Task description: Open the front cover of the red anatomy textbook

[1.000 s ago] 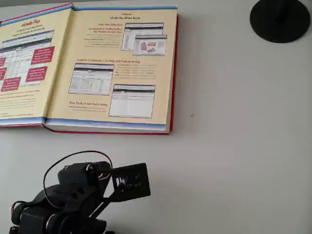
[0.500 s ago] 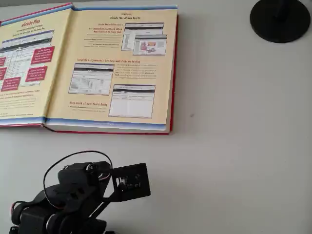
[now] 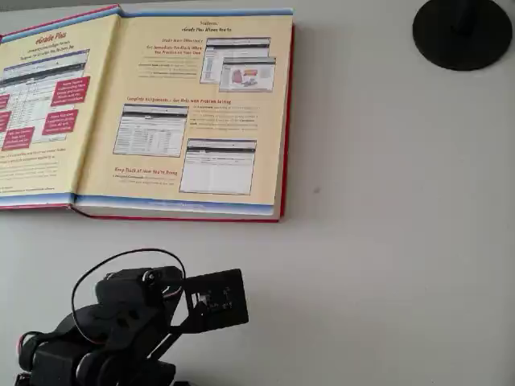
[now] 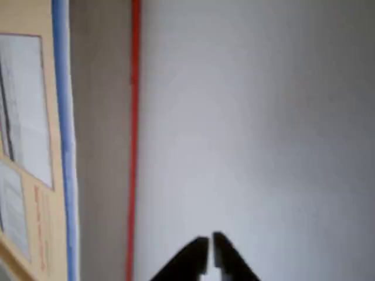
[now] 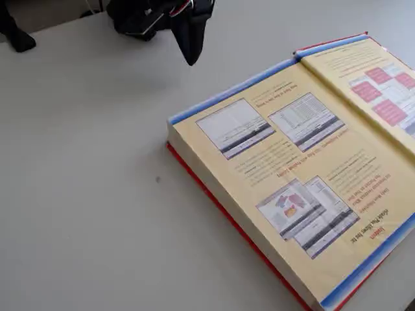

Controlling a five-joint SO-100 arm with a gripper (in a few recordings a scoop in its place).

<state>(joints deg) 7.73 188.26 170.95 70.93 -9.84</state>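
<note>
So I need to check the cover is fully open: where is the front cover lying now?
In the overhead view the front cover lies open, inside up, at the upper left edge, left of the red anatomy textbook, above the gripper.

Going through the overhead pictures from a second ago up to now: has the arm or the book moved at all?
Nothing visibly changed. The red anatomy textbook lies open as before, its front cover flat to the left in the overhead view with the cream-yellow inside facing up. The gripper is shut with nothing in it, held above the bare table beside the book, and the arm sits in the same spot below it.
</note>
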